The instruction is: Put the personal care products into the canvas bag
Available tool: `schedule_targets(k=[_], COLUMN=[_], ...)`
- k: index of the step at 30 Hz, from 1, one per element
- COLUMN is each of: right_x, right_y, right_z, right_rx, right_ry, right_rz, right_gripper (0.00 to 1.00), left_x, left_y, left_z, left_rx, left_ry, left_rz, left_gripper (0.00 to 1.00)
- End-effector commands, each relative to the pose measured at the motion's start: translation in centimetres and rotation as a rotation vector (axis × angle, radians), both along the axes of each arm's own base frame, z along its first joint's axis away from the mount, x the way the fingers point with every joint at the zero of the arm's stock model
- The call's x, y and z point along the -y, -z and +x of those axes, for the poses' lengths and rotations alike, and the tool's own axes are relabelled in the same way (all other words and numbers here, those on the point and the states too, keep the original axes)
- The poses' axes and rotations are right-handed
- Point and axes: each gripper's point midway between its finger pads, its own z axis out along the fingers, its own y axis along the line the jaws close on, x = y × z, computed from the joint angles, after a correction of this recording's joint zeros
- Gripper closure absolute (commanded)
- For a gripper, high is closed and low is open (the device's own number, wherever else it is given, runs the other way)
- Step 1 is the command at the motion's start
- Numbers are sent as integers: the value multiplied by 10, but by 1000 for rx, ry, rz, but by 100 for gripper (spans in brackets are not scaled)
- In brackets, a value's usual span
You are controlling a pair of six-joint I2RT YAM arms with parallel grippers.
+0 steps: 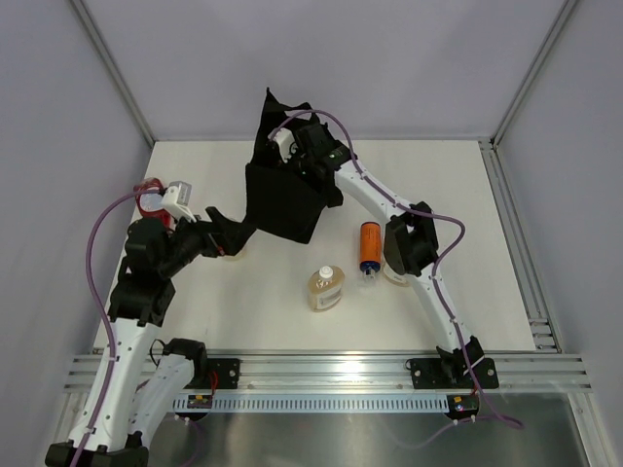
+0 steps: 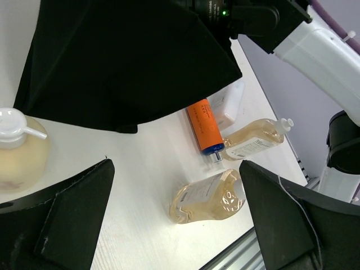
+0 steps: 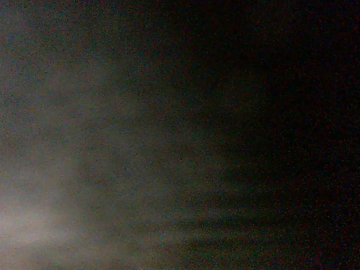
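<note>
Reaching far, the right gripper [image 1: 297, 146] is buried in the black canvas bag [image 1: 282, 199], seemingly propping its mouth up for loading. Fabric hides the jaws, so I cannot tell their state. The left gripper [image 2: 175, 166] hangs spread wide beside the left amber bottle [image 2: 19, 157], probably the next pick. The middle amber bottle [image 1: 326, 290] and orange cylinder bottle [image 1: 369, 243] lie on the table [image 1: 467, 243], right of the bag and outside it.

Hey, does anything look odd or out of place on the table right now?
The canvas bag is bunched up at the right hand, partly lifted, with its mouth held open. The right wrist view is almost black, likely covered by fabric. The orange bottle lies on its side. No spill shows.
</note>
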Motion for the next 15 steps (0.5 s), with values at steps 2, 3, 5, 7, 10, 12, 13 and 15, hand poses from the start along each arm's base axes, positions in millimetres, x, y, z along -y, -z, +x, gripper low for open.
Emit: schedule_targets(k=[2,3,5,7,10,12,13,15], right_x=[-11,-12,-14,-11,-5,0,4,11], right_y=[-40,-41,-49,-56,-95,-121,-137,-151], right_z=[13,13,8,4,-8,-11,-16,-18], right_rx=[87,91,91,96,150,213,235,259], right_ry=[16,7,-16,-41,-108,-145,-155,-158], right_rz=[87,88,96,87,88,87,93,97], right_gripper=[79,68,32,13,1,0,0,1], left_x=[-16,-25,-34,-48,-64,-71,-77,-82], left_y=[8,16,26,32,41,49,51,56], left_z=[6,8,10,14,18,21,24,27], left_rx=[-6,-34,-59,-74,-91,-106,-107,-120], left_ry=[-84,-140,-191,-277,-377,-425,-467,-497], left_rz=[67,90,114,132,145,148,151,152], left_gripper=[1,1,1,1,1,1,1,1])
